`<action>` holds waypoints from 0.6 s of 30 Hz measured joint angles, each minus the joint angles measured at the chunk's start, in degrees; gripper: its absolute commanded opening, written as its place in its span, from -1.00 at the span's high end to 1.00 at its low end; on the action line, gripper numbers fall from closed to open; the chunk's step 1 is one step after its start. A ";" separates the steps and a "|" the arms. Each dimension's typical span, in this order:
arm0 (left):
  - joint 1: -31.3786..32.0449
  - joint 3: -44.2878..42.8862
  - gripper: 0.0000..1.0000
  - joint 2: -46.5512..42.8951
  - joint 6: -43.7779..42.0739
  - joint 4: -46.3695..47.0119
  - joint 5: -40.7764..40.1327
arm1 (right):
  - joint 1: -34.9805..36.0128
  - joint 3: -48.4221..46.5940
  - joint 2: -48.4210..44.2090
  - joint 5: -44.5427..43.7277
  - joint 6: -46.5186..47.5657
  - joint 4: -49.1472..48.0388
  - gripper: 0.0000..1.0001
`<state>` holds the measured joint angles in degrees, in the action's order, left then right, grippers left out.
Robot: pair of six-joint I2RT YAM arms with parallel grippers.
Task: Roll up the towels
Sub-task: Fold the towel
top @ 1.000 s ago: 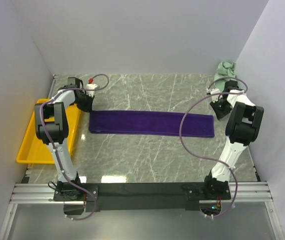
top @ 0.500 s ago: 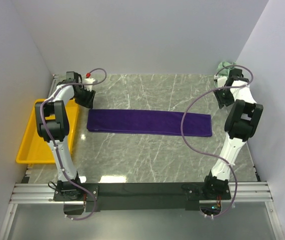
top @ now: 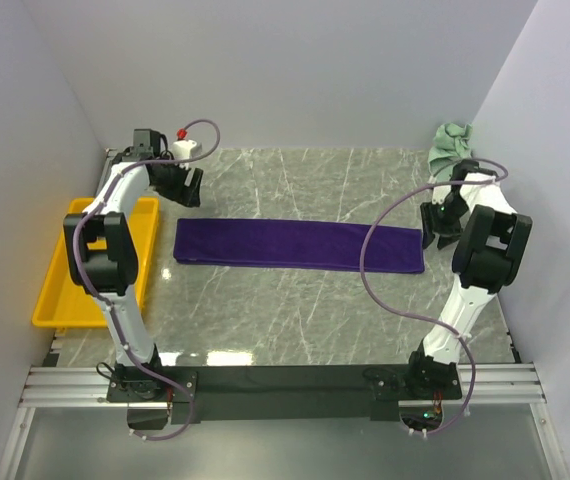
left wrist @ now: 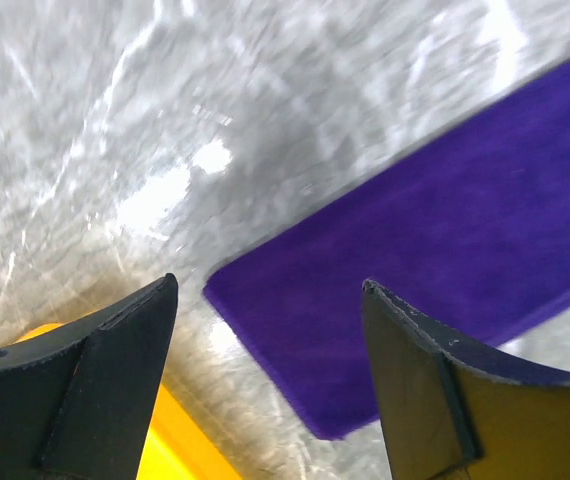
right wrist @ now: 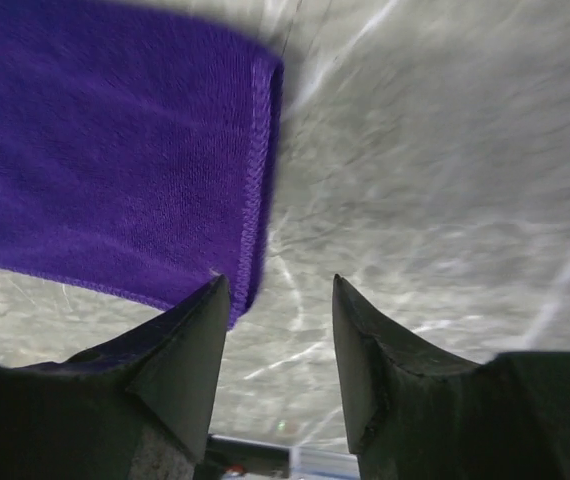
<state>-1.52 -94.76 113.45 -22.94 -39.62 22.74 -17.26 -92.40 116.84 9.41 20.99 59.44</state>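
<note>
Yellow tray [top: 57,295] sat left; purple towel [top: 295,245] lay flat on table [top: 295,320] beside it. Mint towel [top: 452,140] bunched far right. Left gripper [left wrist: 268,282] and right gripper [right wrist: 278,280] both released.

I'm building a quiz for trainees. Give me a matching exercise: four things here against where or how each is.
1 purple towel
2 green towel
3 yellow tray
4 left tool

A bunched in the far right corner
B at the table's left edge
C spread flat across the middle
D open, near a towel's left end

Pairs: 1-C, 2-A, 3-B, 4-D
</note>
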 measured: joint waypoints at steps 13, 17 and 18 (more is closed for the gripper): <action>1.05 -0.26 -0.60 -2.21 1.84 -0.15 1.46 | 3.26 5.49 0.26 -0.42 -7.10 -3.34 0.05; 1.07 -0.22 -0.58 -2.23 2.34 0.20 1.31 | 5.38 5.46 1.49 -1.46 -8.15 -4.00 0.20; 1.07 -0.17 -0.58 -2.23 2.62 0.39 1.25 | 5.73 5.46 1.84 -1.84 -8.31 -4.07 0.22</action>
<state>-0.45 -94.94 111.22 -20.32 -39.22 23.99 -11.53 -86.94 118.67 7.57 12.69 55.37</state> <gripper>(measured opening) 0.794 0.424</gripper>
